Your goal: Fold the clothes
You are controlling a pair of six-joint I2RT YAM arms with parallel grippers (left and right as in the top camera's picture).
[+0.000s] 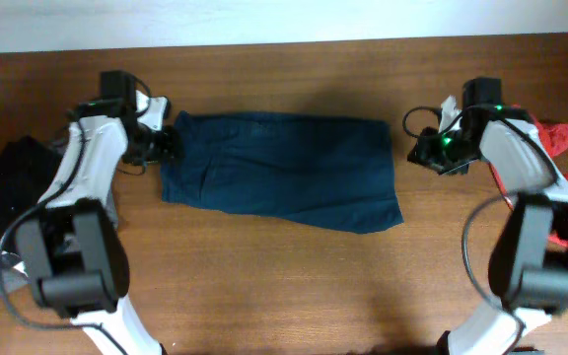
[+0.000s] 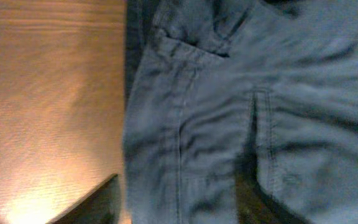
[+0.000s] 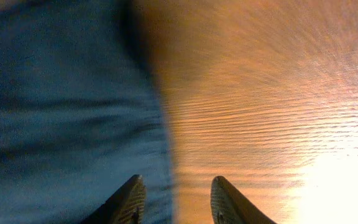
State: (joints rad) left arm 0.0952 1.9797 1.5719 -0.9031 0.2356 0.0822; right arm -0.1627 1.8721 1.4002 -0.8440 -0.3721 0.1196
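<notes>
Shorts [image 1: 284, 168], dark blue, lie flat in the middle of the table [image 1: 294, 286]. The left gripper [image 1: 162, 146] sits at their left edge and the right gripper [image 1: 424, 150] just beside their right edge, likely so each can grab one end for a fold. Both have their fingers apart and hold nothing. A black pile [image 1: 8, 177] and a red cloth [image 1: 560, 136] are partly hidden or cut off, so I cannot tell what they are.
</notes>
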